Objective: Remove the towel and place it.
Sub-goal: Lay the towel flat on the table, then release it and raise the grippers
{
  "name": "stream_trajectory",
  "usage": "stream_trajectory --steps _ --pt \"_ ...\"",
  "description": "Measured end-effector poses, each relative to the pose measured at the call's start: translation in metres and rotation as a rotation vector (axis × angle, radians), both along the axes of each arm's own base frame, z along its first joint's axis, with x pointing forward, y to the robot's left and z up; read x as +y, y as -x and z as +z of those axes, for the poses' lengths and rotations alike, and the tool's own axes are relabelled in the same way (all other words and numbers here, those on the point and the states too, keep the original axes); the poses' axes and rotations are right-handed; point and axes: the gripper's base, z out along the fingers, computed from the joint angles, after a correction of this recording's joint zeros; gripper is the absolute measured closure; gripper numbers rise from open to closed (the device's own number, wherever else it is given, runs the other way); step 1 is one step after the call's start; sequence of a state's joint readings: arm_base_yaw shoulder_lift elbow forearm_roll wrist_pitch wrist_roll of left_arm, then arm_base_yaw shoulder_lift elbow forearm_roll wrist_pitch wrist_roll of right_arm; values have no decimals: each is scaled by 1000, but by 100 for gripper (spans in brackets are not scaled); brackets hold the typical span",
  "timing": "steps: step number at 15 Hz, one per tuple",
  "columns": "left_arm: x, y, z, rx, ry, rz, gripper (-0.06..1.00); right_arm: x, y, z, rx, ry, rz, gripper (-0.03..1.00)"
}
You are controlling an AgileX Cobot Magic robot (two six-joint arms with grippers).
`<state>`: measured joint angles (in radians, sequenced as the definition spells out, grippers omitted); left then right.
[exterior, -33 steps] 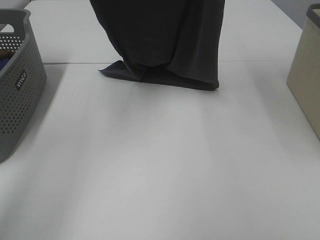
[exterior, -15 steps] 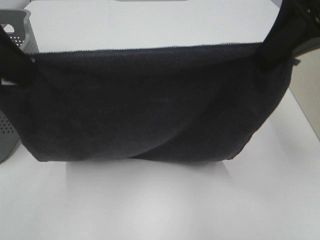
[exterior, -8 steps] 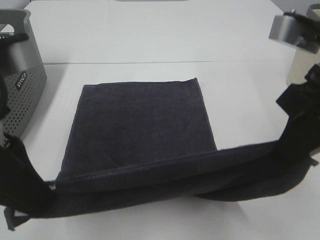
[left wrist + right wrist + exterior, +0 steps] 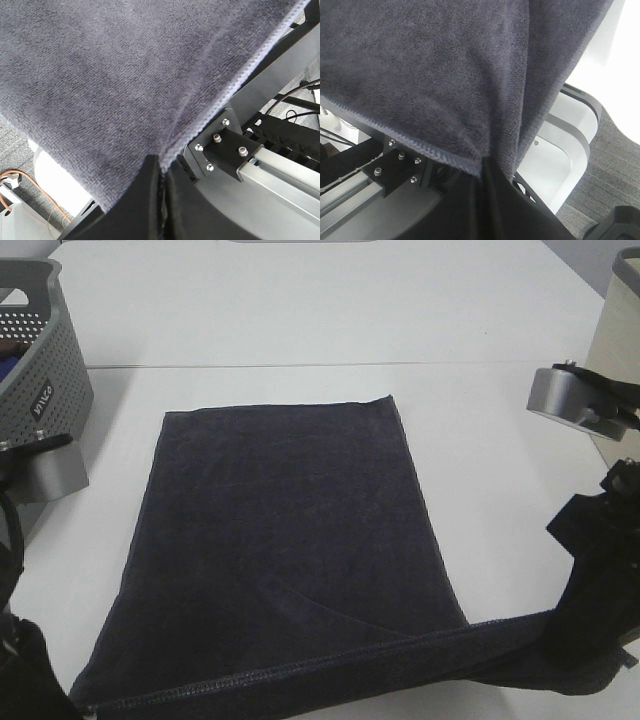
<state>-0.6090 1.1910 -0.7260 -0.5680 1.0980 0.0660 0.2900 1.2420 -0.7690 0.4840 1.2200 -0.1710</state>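
Exterior high view: left gripper pinches one towel corner; right gripper clamps another; the single towel lies mostly flat on the table, near hem raised; two containers, grey basket and beige bin, both cut off.

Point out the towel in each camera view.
Exterior high: towel lies flat on the table, near corners lifted.
Left wrist: towel fills most of it, corner pinched in left end effector.
Right wrist: towel fills most of it, corner pinched in right end effector.
Shared landmark: the stitched hem.

Charcoal towel, grey perforated basket, seemingly cream bin
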Motion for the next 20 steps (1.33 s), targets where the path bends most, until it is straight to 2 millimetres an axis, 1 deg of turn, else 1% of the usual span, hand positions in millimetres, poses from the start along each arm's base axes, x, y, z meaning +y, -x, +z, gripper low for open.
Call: stream_trajectory --steps 2,4,6,9,14,17,20 --pt "0 0 0 -1 -3 -1 94 0 3 -6 17 -1 5 96" --pt "-2 -3 -6 24 -23 -5 94 -1 6 -19 71 6 9 96" --pt "-6 -9 -19 76 -63 -6 94 -1 9 -35 122 15 16 96" --pt "-12 -16 -36 162 -104 -2 94 -2 11 -50 175 31 22 96" --pt "-21 -23 -64 298 -150 -7 94 -2 8 -80 264 63 36 96" --pt "-23 -25 -77 349 -184 -3 94 0 4 -96 323 57 57 96" --pt "-25 -26 -85 403 -189 10 94 1 2 -111 383 70 69 96"
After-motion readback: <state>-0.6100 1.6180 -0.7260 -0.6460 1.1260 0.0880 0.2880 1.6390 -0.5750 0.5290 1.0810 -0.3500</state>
